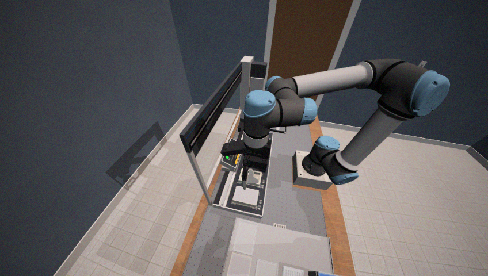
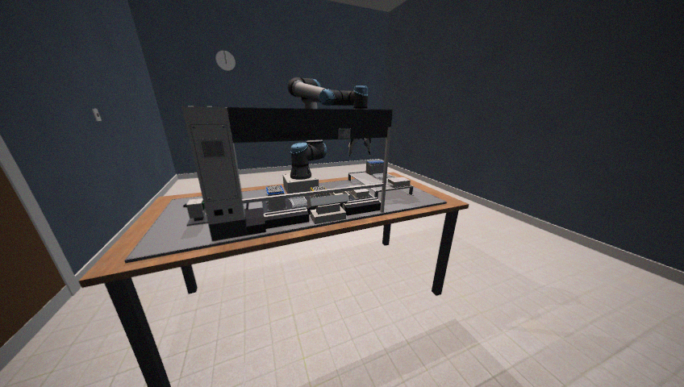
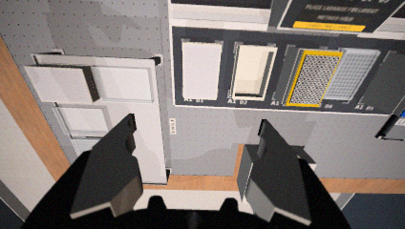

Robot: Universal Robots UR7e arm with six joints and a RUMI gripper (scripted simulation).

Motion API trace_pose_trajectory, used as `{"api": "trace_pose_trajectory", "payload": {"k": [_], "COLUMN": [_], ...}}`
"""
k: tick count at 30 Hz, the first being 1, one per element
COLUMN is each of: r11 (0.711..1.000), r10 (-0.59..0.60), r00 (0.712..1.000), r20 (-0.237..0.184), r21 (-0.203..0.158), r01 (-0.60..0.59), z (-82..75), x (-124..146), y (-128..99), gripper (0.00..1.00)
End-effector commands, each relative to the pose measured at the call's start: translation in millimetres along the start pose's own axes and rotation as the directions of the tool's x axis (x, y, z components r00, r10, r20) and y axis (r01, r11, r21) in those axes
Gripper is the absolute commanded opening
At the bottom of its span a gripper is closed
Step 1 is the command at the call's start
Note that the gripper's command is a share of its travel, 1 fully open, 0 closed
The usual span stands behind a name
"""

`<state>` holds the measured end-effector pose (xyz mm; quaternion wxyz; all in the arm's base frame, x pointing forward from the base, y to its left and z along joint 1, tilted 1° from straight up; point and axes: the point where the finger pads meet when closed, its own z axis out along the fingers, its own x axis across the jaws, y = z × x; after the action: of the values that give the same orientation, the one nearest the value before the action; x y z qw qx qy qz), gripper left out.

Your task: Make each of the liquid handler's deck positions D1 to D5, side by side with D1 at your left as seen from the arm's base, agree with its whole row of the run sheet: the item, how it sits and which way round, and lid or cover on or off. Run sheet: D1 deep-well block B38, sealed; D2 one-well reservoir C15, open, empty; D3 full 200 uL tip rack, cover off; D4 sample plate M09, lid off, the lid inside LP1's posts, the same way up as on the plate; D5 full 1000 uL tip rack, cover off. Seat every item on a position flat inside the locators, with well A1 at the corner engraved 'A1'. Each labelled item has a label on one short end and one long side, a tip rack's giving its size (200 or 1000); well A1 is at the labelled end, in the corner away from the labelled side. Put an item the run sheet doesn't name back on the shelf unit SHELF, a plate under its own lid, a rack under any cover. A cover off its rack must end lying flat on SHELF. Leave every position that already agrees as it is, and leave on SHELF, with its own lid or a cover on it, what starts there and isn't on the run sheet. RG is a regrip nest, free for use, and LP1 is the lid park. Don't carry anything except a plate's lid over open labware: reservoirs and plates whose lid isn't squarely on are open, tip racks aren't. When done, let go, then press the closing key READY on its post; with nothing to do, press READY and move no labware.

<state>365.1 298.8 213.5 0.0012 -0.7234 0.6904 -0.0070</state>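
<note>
Dark blue walls (image 2: 527, 119) — pale tiled floor (image 2: 384, 311) — wall clock (image 2: 225, 60).

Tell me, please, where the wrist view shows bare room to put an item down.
A bare strip of grey perforated mat lies between the black deck's front edge and the wooden table edge, right of the pale shelf unit. The deck is crowded: white block, cream reservoir and yellow-framed tip rack stand side by side. The open gripper holds nothing.

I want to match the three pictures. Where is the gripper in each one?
Top: gripper at centre, mostly hidden under the arm.
Exterior: hanging below the beam's right end.
Wrist: open, filling the bottom.
Shared landmark: shelf.
</note>
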Motion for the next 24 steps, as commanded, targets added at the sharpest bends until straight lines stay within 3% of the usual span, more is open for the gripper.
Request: {"api": "trace_pose_trajectory", "payload": {"k": [1,7,24], "r11": [1.0,1.0,1.0], "r10": [0.0,0.0,-0.018], "r00": [1.0,1.0,1.0], "r20": [0.0,0.0,0.0], "r21": [0.0,0.0,0.0], "r01": [0.0,0.0,0.018], "z": [-10.7,-15.8,-15.8], "x": [-0.1,-0.1,62.6], "y": [-0.3,-0.3,40.9], "gripper": [0.82,0.82,0.82]}}
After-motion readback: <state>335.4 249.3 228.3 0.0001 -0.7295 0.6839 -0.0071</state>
